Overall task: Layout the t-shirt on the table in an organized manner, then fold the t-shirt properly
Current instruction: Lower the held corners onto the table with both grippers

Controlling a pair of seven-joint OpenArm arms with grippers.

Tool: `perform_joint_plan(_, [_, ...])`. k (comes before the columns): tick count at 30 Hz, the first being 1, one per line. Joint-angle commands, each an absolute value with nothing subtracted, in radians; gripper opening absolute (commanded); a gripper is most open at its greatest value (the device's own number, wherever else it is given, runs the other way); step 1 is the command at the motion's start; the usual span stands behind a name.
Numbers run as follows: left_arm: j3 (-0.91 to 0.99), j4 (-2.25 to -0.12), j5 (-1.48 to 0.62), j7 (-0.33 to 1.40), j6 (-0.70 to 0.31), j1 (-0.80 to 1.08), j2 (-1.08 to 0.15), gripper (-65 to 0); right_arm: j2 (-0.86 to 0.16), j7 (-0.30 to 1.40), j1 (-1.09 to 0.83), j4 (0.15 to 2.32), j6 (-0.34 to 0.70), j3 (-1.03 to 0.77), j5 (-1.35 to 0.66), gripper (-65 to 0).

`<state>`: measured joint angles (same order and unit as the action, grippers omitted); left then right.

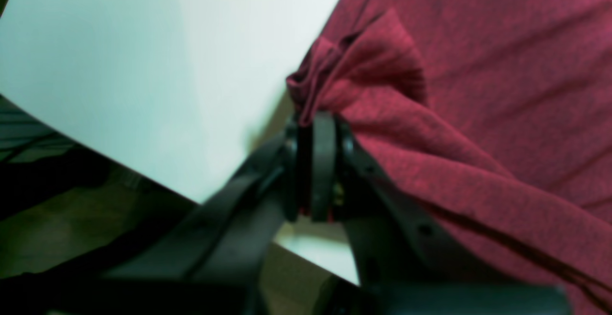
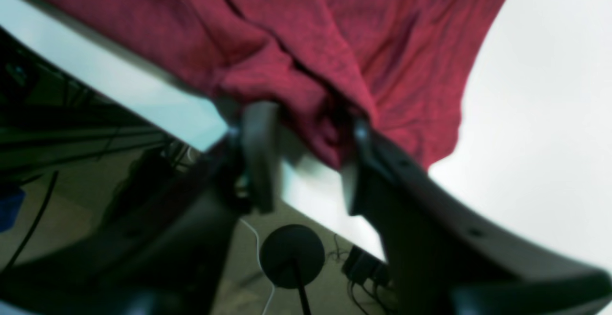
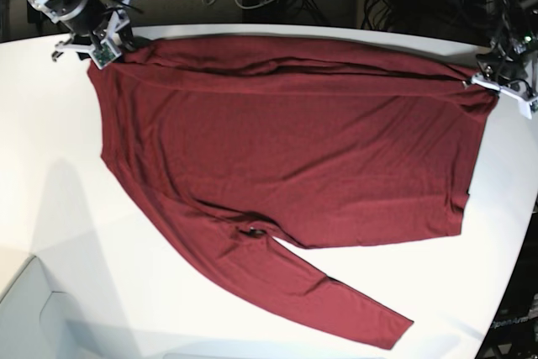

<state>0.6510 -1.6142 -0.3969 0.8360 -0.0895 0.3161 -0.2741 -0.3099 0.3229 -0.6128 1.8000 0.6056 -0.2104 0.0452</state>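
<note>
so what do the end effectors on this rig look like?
Both wrist views show black, curved fingers with small holes along them. The right end effector has pale inner pads. In the base view, the left end effector shows white parts, and the right a small green board.

Looking soft and thin: the t-shirt (image 3: pixel 286 140), dark red cloth, matt, wrinkling in folds. Looking smooth, hard and a little shiny: the white table (image 3: pixel 76 233). Showing dull black plastic: the left gripper (image 1: pixel 318 128) and right gripper (image 2: pixel 306 162).
</note>
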Motion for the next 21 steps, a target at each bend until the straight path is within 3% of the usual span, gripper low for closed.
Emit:
perform_joint_plan(1, [0.659,-1.633,-0.403,0.823,-0.085,0.314,-0.294,-59.9,-0.318,0.306,-0.619,1.822,0.607,-0.217,0.035,-38.5])
perform_joint_plan(5, [0.661,-1.633,-0.397,0.823,-0.085,0.318,-0.289,-41.2,-0.318,0.309,-0.619,1.845,0.607,-0.232,0.035,-32.9])
perform_joint_plan(7, [0.661,-1.643,-0.4,0.823,-0.085,0.32,-0.289,-35.9,-0.315,0.309,-0.619,1.862,0.607,-0.262,0.035,-32.3])
perform_joint_plan(21, [0.799,-1.842,-0.404,0.825,-0.084,0.303,-0.252,-35.2,-0.297,0.311,-0.588,1.908,0.607,-0.331,0.035,-32.3])
